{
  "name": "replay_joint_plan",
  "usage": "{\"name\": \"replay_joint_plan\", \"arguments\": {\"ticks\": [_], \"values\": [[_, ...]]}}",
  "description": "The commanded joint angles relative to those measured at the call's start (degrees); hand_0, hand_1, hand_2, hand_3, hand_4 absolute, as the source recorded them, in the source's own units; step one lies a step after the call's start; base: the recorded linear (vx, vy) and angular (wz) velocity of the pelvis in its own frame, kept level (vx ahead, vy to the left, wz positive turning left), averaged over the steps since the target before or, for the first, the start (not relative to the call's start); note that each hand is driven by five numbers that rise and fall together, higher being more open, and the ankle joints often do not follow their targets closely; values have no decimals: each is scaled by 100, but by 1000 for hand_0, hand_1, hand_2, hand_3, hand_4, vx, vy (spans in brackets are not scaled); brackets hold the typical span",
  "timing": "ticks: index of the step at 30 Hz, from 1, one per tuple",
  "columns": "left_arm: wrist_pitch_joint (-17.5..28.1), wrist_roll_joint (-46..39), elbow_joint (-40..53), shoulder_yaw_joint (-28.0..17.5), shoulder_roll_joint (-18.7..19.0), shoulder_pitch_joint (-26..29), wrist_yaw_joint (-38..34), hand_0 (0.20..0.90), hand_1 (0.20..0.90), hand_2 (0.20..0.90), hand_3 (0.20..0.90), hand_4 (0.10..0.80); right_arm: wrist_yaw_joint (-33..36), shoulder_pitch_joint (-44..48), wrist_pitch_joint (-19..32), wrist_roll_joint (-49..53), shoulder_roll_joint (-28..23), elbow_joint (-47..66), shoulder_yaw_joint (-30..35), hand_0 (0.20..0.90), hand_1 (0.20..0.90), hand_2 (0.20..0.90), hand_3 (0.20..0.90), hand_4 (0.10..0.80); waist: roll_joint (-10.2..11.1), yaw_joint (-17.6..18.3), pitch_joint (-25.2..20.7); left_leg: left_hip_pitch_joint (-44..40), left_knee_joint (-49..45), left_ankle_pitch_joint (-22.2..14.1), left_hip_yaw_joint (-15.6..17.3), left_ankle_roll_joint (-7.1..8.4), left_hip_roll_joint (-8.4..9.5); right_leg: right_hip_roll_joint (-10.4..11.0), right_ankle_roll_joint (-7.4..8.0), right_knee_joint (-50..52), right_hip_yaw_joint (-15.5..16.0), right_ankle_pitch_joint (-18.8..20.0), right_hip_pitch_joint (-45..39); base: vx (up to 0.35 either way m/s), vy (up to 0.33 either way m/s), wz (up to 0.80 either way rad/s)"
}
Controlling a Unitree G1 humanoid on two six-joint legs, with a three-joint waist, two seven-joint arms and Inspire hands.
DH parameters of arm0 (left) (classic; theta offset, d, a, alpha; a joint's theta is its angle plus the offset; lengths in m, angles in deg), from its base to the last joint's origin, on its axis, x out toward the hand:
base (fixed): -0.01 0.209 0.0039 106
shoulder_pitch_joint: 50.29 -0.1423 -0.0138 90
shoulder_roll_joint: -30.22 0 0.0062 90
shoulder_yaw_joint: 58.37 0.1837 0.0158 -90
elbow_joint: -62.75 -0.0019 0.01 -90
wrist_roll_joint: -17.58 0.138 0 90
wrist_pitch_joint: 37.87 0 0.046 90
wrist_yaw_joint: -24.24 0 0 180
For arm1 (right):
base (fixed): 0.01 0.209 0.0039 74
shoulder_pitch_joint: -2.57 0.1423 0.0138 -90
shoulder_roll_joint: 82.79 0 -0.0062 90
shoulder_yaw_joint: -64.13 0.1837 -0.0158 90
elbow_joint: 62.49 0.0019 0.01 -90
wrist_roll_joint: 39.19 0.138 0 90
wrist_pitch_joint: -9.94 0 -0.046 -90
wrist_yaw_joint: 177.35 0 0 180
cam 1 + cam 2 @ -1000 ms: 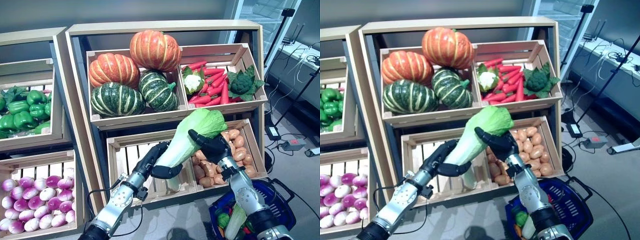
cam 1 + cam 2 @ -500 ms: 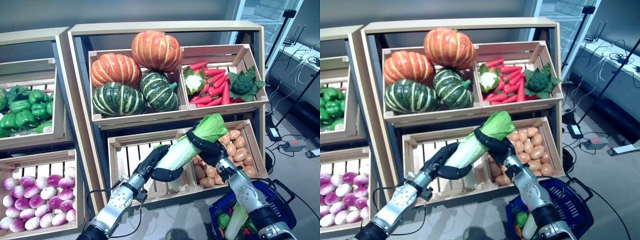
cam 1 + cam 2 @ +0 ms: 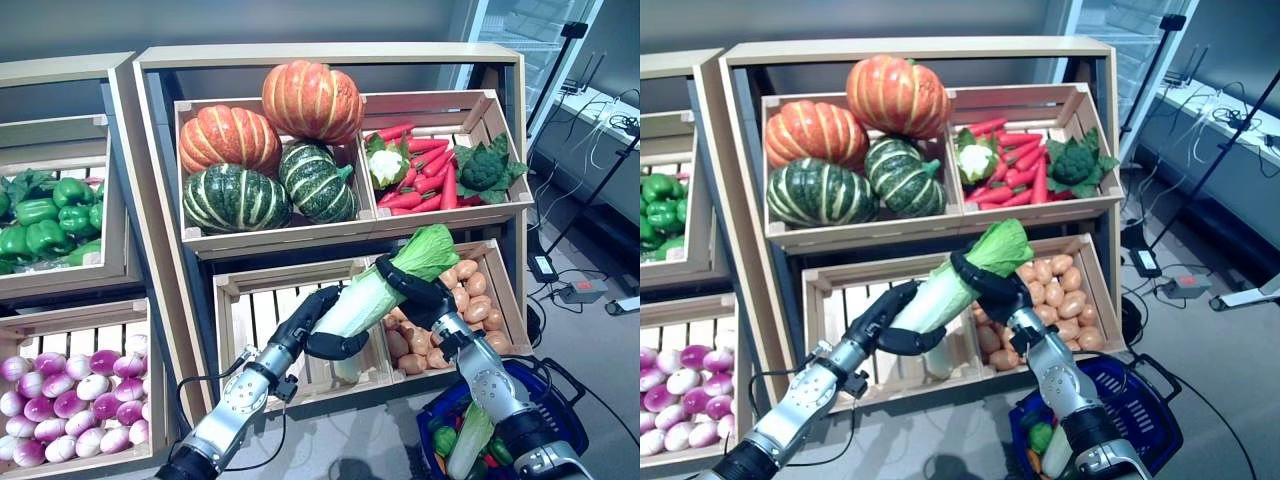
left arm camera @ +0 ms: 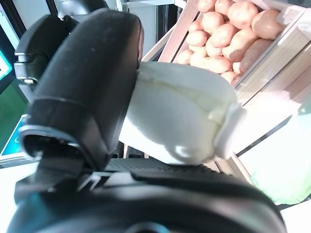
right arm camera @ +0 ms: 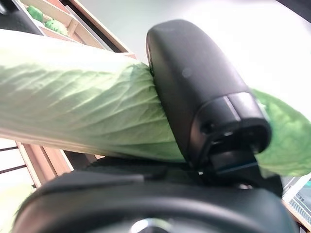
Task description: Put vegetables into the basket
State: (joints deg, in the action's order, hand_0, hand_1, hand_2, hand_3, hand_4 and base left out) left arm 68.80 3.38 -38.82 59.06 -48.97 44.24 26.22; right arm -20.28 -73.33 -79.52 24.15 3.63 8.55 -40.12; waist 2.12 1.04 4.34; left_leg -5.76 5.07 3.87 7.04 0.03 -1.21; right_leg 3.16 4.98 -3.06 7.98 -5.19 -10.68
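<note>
Wooden shelving (image 3: 330, 55) before grey wall (image 3: 200, 25), grey floor (image 3: 610, 350).

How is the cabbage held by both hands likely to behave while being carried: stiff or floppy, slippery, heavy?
The cabbage probably stays fairly stiff: it spans straight between the left hand at its white base and the right hand near its leafy top, without sagging. The smooth white base may be slippery. The thin green leaves look crushable, so a light grip there seems wise.
</note>
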Motion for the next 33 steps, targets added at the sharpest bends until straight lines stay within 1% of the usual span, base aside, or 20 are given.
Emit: {"name": "replay_joint_plan", "arguments": {"ticks": [1, 3, 8, 13, 17, 21, 23, 25, 26, 27, 28, 29, 30, 31, 32, 33], "values": [[556, 48, 415, 103, -340, 1234, -164, 900, 900, 900, 900, 800, -143, 585, 510, 217, 151, 418, 238, 300, 300, 300, 300, 400, -39, 60, -302, -313, -7, -703, -22, -141, 108, -198, -200, -194, -217, 604, 318, 0, 0, 0], [547, 116, 365, -74, -269, 1107, -99, 900, 900, 900, 900, 800, -193, 405, 554, 184, 15, 460, 457, 300, 300, 300, 300, 400, -45, 91, -290, -307, -7, -698, 0, -143, 106, -201, -193, -194, -242, 619, 330, -3, 6, -2], [524, 229, 137, -367, -194, 814, -81, 900, 900, 900, 900, 800, -227, -61, 674, 39, -133, 539, 857, 300, 300, 300, 300, 400, -51, 172, -264, -301, -7, -700, 75, -147, 96, -209, -182, -194, -300, 649, 364, -5, 13, -8], [632, 495, -94, -625, -153, 412, -168, 900, 900, 900, 900, 800, -203, -728, 783, -76, -191, 548, 1227, 300, 300, 300, 300, 400, -55, 303, -231, -301, -7, -705, 170, -161, 74, -231, -169, -194, -405, 673, 404, 15, 11, -7], [633, 626, -189, -763, -92, 283, -207, 900, 900, 900, 900, 800, -122, -987, 897, -119, -228, 334, 1519, 300, 300, 300, 300, 400, -54, 399, -160, -301, -7, -704, 244, -172, 57, -252, -168, -193, -468, 692, 430, 11, -4, -13], [584, 564, -226, -873, -74, 164, -205, 900, 900, 900, 900, 800, -81, -1192, 1013, -82, -203, 307, 1776, 300, 300, 300, 300, 400, -50, 474, -111, -302, -7, -714, 290, -179, 42, -283, -166, -190, -547, 702, 448, 16, -45, -19], [538, 431, -259, -925, -96, 108, -279, 900, 900, 900, 900, 800, -37, -1269, 1074, -106, -163, 368, 1862, 300, 300, 300, 300, 400, -44, 500, -114, -299, -7, -720, 279, -185, 43, -305, -170, -187, -595, 698, 449, 28, -79, -17], [461, 272, -330, -1043, -152, 43, -351, 900, 900, 900, 900, 800, -37, -1341, 1108, -153, -93, 460, 1939, 300, 300, 300, 300, 400, -28, 547, -109, -347, -14, -712, 341, -189, 35, -347, -196, -122, -690, 661, 472, 27, -90, -11], [446, -30, -389, -1167, -207, -25, -509, 900, 900, 900, 900, 800, -36, -1374, 1132, -189, -74, 533, 1970, 300, 300, 300, 300, 400, 15, 576, -77, -265, -395, -821, 440, -161, 10, -370, -246, -9, -796, 616, 522, -9, -126, -5], [465, -182, -492, -1321, -309, -108, -595, 900, 900, 900, 900, 800, -66, -1409, 1183, -210, -63, 594, 1996, 300, 300, 300, 300, 400, 109, 603, -7, -45, -1109, -987, 574, -122, -26, -354, -329, 101, -901, 585, 569, -51, -207, -3], [426, -397, -647, -1525, -481, -161, -863, 900, 900, 900, 900, 800, -5, -1464, 1308, -247, -40, 652, 1983, 300, 300, 300, 300, 400, 231, 584, 154, 524, -2446, -945, 583, 2, -212, -361, -498, 173, -957, 616, 564, -57, -169, -5], [399, -437, -665, -1547, -499, -161, -935, 900, 900, 900, 900, 800, 28, -1466, 1324, -254, -35, 654, 1980, 300, 300, 300, 300, 400, 241, 582, 158, 609, -2536, -900, 574, 20, -231, -367, -519, 177, -962, 632, 587, -65, -168, -18], [341, -509, -757, -1690, -624, -171, -1169, 900, 900, 900, 900, 800, 78, -1482, 1397, -265, -29, 633, 1991, 300, 300, 300, 300, 400, 284, 551, 305, 1029, -3334, -623, 460, 125, -379, -414, -610, 209, -997, 683, 542, -37, -76, -12], [356, -562, -825, -1799, -688, -170, -1339, 900, 900, 900, 900, 800, 62, -1483, 1419, -233, -47, 600, 2018, 300, 300, 300, 300, 400, 297, 535, 389, 1248, -3612, -559, 340, 141, -415, -434, -636, 242, -1024, 710, 529, -6, -40, -10], [440, -529, -870, -1912, -728, -181, -1526, 900, 900, 900, 900, 800, 84, -1473, 1439, -195, -51, 577, 2043, 300, 300, 300, 300, 400, 321, 513, 436, 1318, -3600, -592, 210, 100, -350, -414, -623, 271, -1078, 720, 517, 70, 78, -11], [673, -181, -810, -2033, -740, -234, -1868, 900, 900, 900, 900, 800, 40, -1468, 1409, -170, -41, 568, 2052, 300, 300, 300, 300, 400, 315, 454, 486, 1223, -3193, -649, -76, 43, -197, -400, -566, 282, -1167, 688, 454, 113, 131, -28]]}}
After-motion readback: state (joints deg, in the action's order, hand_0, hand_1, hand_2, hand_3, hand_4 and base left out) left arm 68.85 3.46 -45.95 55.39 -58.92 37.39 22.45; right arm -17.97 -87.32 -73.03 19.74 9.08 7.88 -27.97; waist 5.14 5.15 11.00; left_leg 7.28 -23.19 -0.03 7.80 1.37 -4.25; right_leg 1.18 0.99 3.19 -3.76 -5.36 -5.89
